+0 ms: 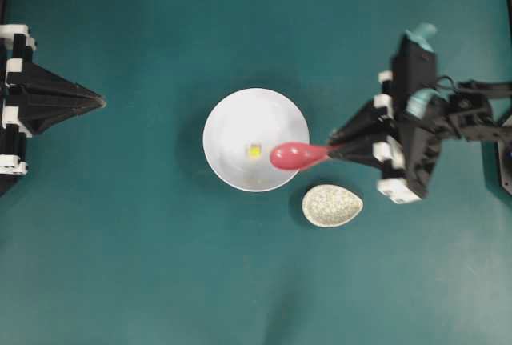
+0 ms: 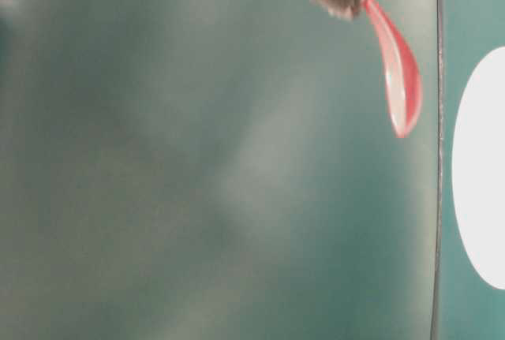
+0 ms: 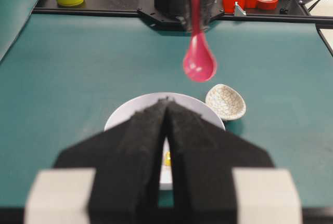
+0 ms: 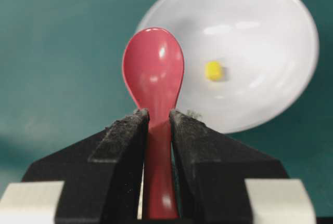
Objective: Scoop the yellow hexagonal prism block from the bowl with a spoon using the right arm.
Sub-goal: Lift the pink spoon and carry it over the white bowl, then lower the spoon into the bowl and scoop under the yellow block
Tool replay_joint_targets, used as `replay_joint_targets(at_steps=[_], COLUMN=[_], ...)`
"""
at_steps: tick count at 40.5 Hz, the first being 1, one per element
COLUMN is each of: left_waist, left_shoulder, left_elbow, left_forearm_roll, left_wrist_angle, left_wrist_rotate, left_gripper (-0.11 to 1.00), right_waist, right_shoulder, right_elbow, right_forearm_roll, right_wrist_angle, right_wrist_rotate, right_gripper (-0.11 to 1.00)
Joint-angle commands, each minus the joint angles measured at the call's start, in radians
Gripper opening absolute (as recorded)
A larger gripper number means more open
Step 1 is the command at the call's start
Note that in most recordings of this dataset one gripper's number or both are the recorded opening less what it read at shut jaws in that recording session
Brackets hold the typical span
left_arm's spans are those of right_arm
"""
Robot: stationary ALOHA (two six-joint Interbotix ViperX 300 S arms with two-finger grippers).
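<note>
Spoon (image 4: 153,73) clamped by handle in R gripper (image 4: 156,125), head over bowl (image 1: 232,121) rim; yellow block (image 1: 254,151) in bowl. L gripper (image 3: 167,110) closed, empty.

The spoon (image 4: 153,73) in my right claw (image 4: 157,125) looks like glazed ceramic, glossy pink-red with bright highlights. My claw's fingers (image 4: 124,146) are matt black, rough and foam-like. The bowl (image 4: 270,78) is smooth, shiny white. The spoon rest (image 3: 225,101) has a crackled, speckled glaze. The counter (image 1: 120,265) is matt teal.
</note>
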Motion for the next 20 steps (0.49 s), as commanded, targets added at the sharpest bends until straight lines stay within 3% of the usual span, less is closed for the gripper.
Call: replay_joint_targets(at_steps=[1,20], left_waist=[0.003,0.003], left_shoulder=[0.008,0.009], left_elbow=[-0.015,-0.012], left_forearm_roll=[0.002,0.003], left_wrist_angle=[-0.003,0.026], left_wrist_rotate=[-0.002,-0.003], left_gripper=[0.00,0.00], right_waist=[-0.034,-0.115], right_shoulder=[0.041,0.295], right_elbow=[-0.071,-0.350], right_forearm_roll=[0.000,-0.014], right_wrist_angle=[0.064,0.426], right_wrist_rotate=[0.009,0.028], right_gripper=[0.21,0.21])
